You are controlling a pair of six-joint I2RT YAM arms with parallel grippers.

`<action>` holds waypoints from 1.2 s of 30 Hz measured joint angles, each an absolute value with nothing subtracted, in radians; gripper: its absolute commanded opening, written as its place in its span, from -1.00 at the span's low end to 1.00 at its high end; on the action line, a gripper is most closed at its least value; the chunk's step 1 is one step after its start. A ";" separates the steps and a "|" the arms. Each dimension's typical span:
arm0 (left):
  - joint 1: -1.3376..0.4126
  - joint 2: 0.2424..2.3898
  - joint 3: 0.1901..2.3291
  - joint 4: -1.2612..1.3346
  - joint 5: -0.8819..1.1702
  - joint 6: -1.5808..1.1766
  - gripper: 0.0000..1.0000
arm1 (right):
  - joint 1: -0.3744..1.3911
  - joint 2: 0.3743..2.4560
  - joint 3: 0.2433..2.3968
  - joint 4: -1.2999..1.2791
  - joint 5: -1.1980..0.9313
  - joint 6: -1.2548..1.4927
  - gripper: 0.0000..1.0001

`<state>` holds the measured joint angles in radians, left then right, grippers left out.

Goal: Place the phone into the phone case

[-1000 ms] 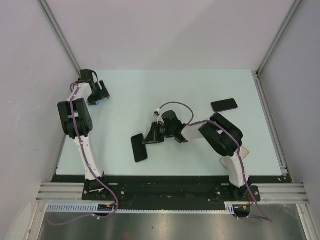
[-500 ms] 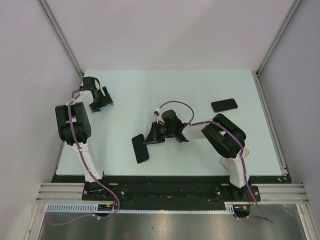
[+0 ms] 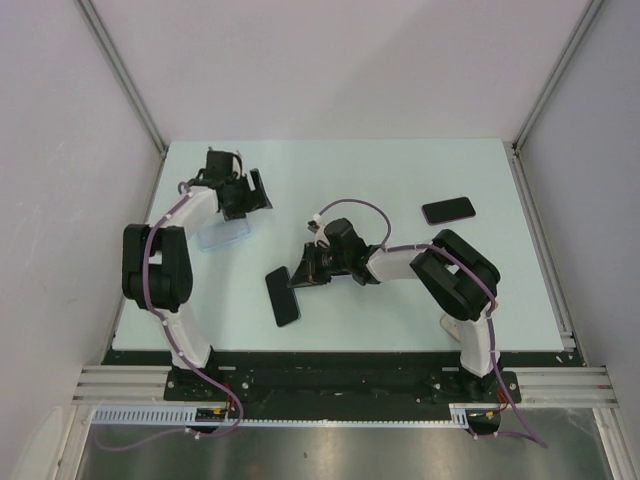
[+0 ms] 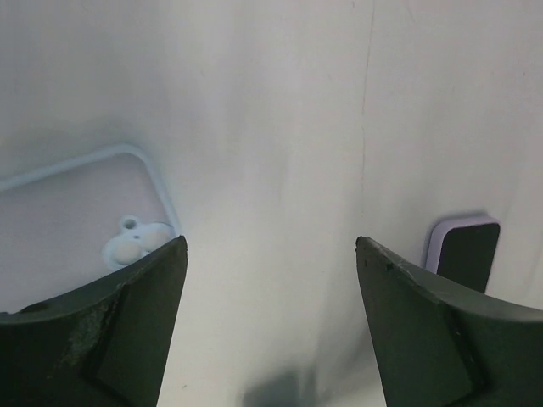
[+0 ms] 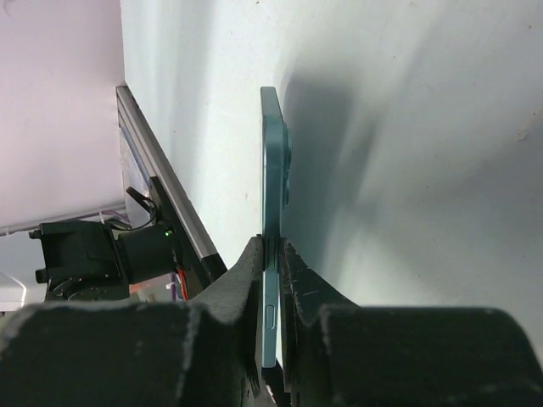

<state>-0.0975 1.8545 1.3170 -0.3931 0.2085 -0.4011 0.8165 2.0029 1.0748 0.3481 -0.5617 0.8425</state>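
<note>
My right gripper (image 3: 302,274) is shut on one end of a dark phone (image 3: 282,296), near the table's middle. In the right wrist view the jaws (image 5: 270,248) pinch the teal phone (image 5: 270,170) edge-on, just above the table. A clear phone case (image 3: 222,235) lies flat at the left. My left gripper (image 3: 248,192) is open and empty, just behind and to the right of the case. In the left wrist view the gripper (image 4: 267,246) stands wide open and the case (image 4: 76,212), with its camera cutout, lies at the left.
A second phone with a lavender edge (image 3: 448,210) lies at the back right and also shows in the left wrist view (image 4: 465,252). Grey walls enclose the table on three sides. A metal rail (image 5: 161,203) runs along the near edge.
My left arm has swung from the far left corner rightward, uncovering the clear case. My right gripper and the phone have shifted only slightly.
</note>
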 measured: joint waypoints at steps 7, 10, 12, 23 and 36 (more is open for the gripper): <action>0.028 1.856 1.485 -0.461 0.072 -0.303 0.69 | 0.829 2.002 1.069 0.348 -0.561 0.839 -1.00; 0.082 1.922 1.572 -0.488 0.052 -0.268 0.69 | 0.832 2.002 1.068 0.348 -0.567 0.835 -1.00; 0.104 1.992 1.628 -0.508 0.052 -0.253 0.68 | 0.833 2.001 1.068 0.348 -0.577 0.831 -1.00; 0.110 2.161 1.667 -0.616 0.045 -0.236 0.64 | 0.833 1.956 1.060 0.269 -0.566 0.773 -1.00; 0.111 1.950 1.348 -0.644 -0.010 -0.313 0.62 | 0.771 1.835 0.991 0.173 -0.517 0.699 -1.00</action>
<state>0.1108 1.9495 1.3483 -0.6441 -0.0101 -0.3130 0.7708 1.8351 0.9905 0.1730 -0.5171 0.6987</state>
